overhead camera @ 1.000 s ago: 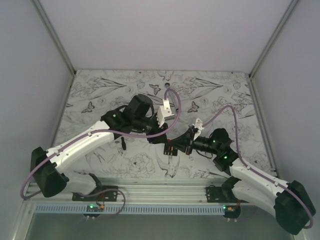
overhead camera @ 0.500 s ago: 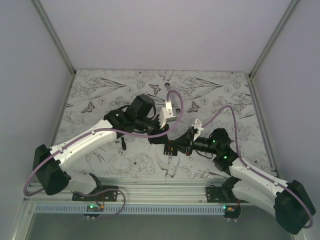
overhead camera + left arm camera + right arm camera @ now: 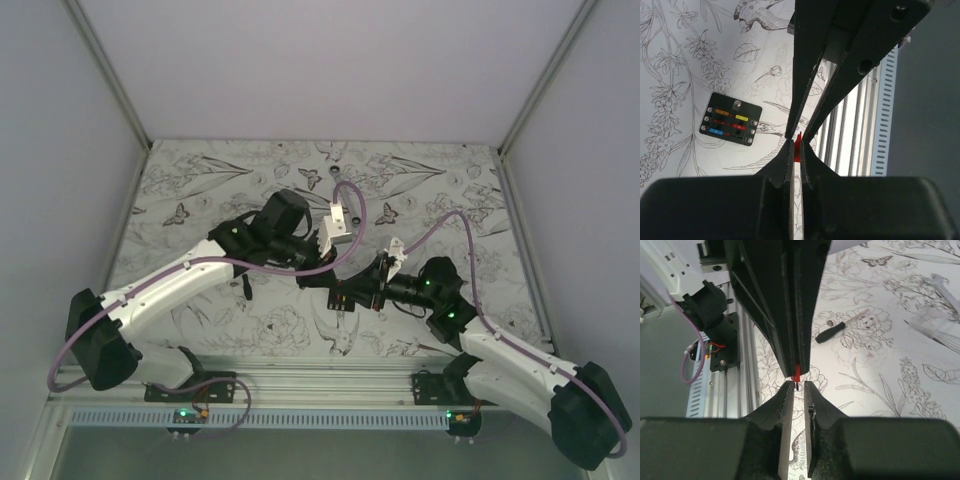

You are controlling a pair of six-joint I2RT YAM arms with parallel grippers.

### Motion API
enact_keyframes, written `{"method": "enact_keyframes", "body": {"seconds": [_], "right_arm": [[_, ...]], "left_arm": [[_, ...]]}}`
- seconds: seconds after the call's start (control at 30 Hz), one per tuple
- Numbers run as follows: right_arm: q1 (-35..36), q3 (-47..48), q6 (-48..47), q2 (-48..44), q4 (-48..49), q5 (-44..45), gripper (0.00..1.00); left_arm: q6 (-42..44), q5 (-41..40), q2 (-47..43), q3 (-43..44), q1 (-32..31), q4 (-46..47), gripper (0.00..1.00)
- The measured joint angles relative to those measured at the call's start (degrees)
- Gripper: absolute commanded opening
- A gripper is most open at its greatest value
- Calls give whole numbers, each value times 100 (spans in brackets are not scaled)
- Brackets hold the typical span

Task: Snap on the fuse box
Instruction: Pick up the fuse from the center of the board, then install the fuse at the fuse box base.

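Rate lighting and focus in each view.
Top external: soft, even light, no glare, all in focus. Left wrist: the fuse box is sharp and well lit; the fingers in front are near-black silhouettes. Right wrist: the screwdriver is sharp, the red fuse slightly soft, the fingers likewise underexposed, detail lost.

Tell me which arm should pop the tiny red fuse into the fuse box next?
Left, probably. The left gripper is pinched shut on the red fuse, the right gripper has its jaws a little apart, and the fuse box lies in the left wrist view.
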Motion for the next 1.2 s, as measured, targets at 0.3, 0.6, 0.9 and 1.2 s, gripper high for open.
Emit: {"method": "enact_keyframes", "body": {"seconds": [0.3, 0.6, 0.9, 1.2], "right_arm": [[-2, -2, -7, -686, -809, 1449, 56], [-2, -361, 317, -1799, -1952, 3886, 83], [-4, -754, 621, -3340, -2931, 5643, 100], [-4, -839, 791, -3641, -3250, 6393, 100]], "left_arm": [[-1220, -1215, 0, -52, 0, 33, 0], [-2957, -3064, 654, 195, -50, -531, 0], [-4113, -4085, 1482, 487, -586, -1001, 0], [-4741, -4358, 2452, 999, -667, -1045, 0]]}}
